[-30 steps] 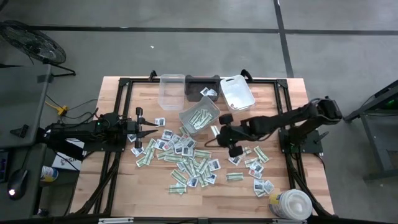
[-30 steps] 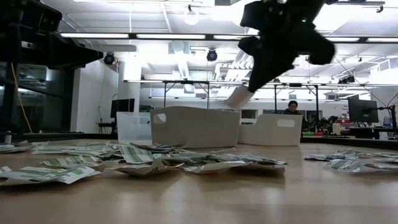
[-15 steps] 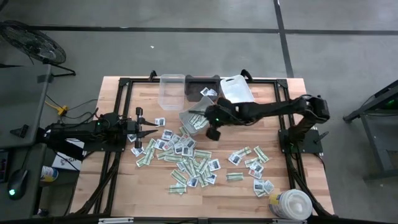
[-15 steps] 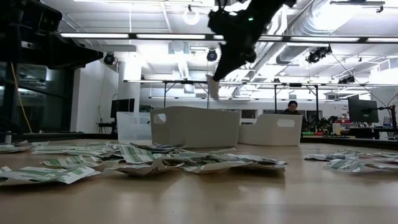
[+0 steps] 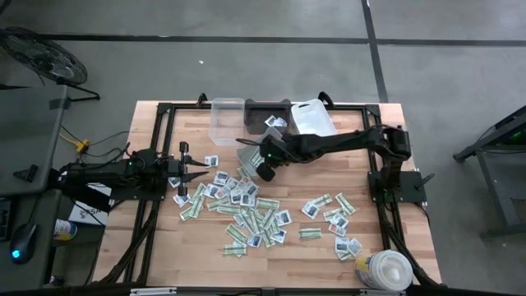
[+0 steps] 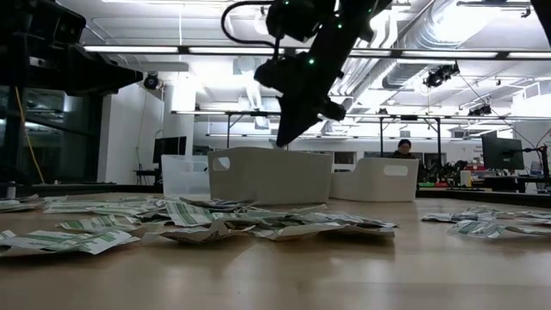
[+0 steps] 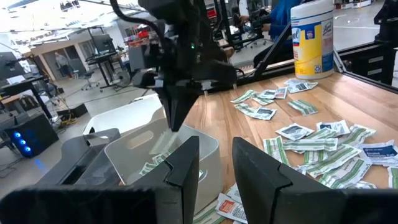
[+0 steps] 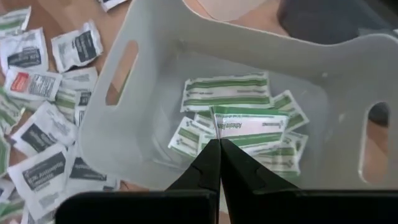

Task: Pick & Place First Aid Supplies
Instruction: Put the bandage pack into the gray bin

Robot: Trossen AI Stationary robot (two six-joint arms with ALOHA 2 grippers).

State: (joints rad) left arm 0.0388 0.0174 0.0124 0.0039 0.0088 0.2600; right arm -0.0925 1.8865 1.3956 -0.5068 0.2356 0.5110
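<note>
The right claw [image 8: 219,144] has swung over the grey bin [image 8: 155,37], pinching a green-and-white packet [image 8: 249,127]; white packets [image 5: 246,215] lie beside.

Robotics lab / workshop, open-plan, industrial bldg. Low view: exposed ceiling w/ ducts [image 6: 448,34] and long strip lights [image 6: 129,49], more benches and monitors [image 6: 498,153] behind, 1 person [image 6: 405,149] seated at a far desk. High view: bare grey concrete floor [image 5: 246,66] w/ dark seams, butcher-block table [image 5: 164,255] on a black metal frame [image 5: 164,115], floor fan [image 5: 41,53], mouse [image 5: 23,240]. Left wrist view: office chairs [image 7: 93,78], a PC w/ blue LEDs [image 7: 22,140].
</note>
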